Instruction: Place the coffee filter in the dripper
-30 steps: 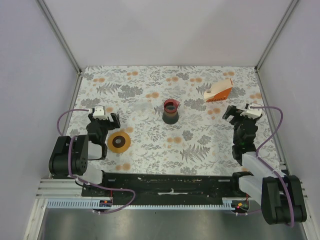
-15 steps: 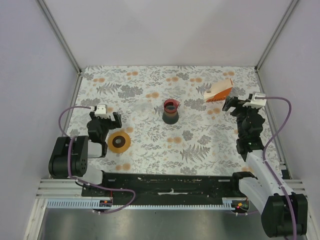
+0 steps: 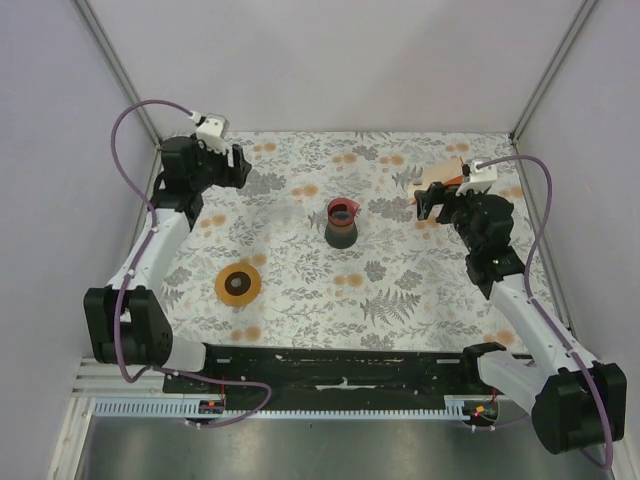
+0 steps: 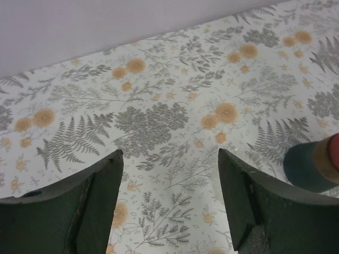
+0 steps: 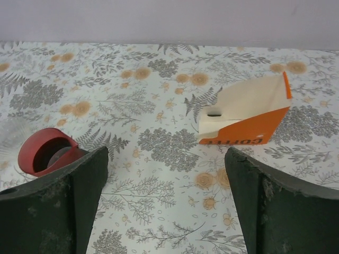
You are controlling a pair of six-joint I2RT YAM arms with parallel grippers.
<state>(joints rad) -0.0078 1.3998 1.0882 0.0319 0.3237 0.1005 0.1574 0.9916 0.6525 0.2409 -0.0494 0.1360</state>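
Light even and diffuse, from overhead; all three views bright.
Worktop (image 3: 400, 290) shadows short and soft, a faint one beside the cup (image 3: 341, 222). Top view sharp; walls (image 3: 60, 150) splay toward the frame edges. Left wrist view: left hand (image 4: 168, 159) dark and soft in the foreground, cup blurred at the right edge. Box (image 5: 246, 114) crisp in the right wrist view.
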